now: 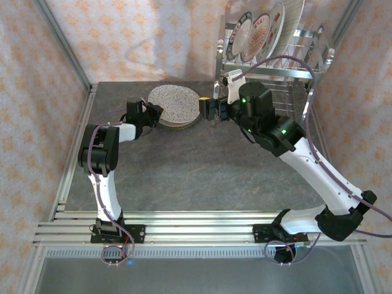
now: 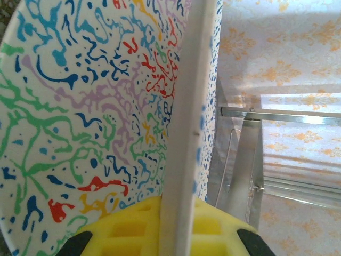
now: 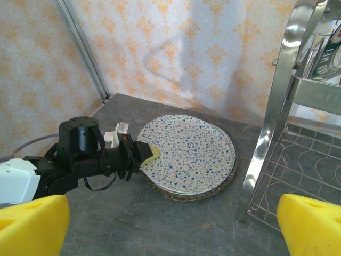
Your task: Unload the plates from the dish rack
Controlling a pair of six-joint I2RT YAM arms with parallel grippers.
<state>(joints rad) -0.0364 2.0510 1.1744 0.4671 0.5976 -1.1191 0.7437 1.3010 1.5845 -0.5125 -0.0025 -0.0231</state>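
From above, the left gripper (image 1: 154, 114) was clamped on the near-left rim of a speckled plate (image 1: 176, 101), which lay on top of a short stack on the table (image 1: 202, 171). The right gripper (image 1: 210, 110) hung spread wide and held nothing, high up past the far side of that plate from the left gripper. Behind it stood the dish rack (image 1: 288, 72), with the remaining plates (image 1: 260, 33) upright in its top tier.

In the left wrist view, the plate's rim ran edge-on straight out from between the yellow pads (image 2: 213, 226), which pinched it from both faces. A chrome rack leg (image 2: 250, 160) showed beyond the rim.

In the right wrist view, its own fingertips (image 3: 32, 224) sat far apart with nothing between them. Ahead of them the speckled plate lay almost flat on a lower plate (image 3: 181, 194), whose edge peeked out beneath on the near side.

The risks, as I judged them: the top plate sat slightly off-centre on the stack, so pulling the left jaws back before letting go fully could drag it sideways or off. The right gripper was high above the plate and could hardly nudge the stack as it turned toward the rack. Its cable and wrist were near the rack, where they might snag.
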